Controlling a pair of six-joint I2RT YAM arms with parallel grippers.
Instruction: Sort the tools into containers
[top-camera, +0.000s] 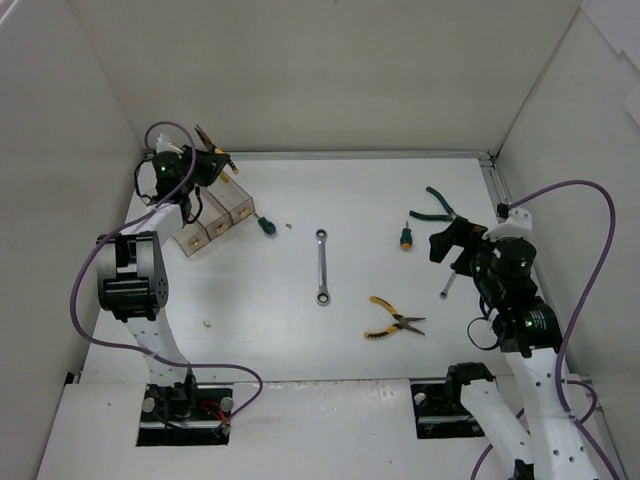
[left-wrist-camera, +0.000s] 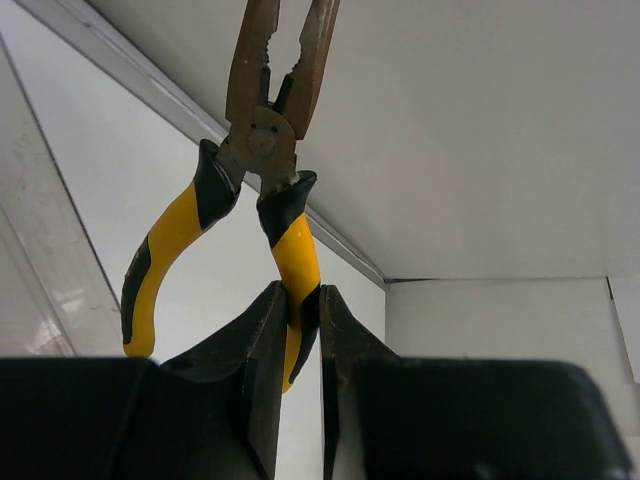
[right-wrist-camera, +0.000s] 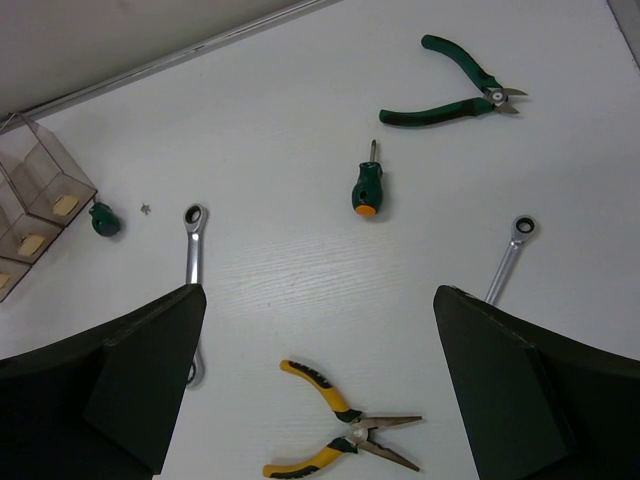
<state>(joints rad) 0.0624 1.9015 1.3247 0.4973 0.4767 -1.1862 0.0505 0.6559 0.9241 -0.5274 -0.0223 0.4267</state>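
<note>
Yellow-black pliers (left-wrist-camera: 262, 140): nose up, handle pinched in left hand (left-wrist-camera: 300, 292)
Containers (top-camera: 207, 233): clear, three joined, tan bit inside each
Right hand (right-wrist-camera: 318, 300): spread wide, empty

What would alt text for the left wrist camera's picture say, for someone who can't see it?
The left claw is shut on one handle of yellow-and-black pliers, seen close up from behind its two dark fingers. The pliers point up the picture, their metal nose slightly open and the other handle free.
</note>
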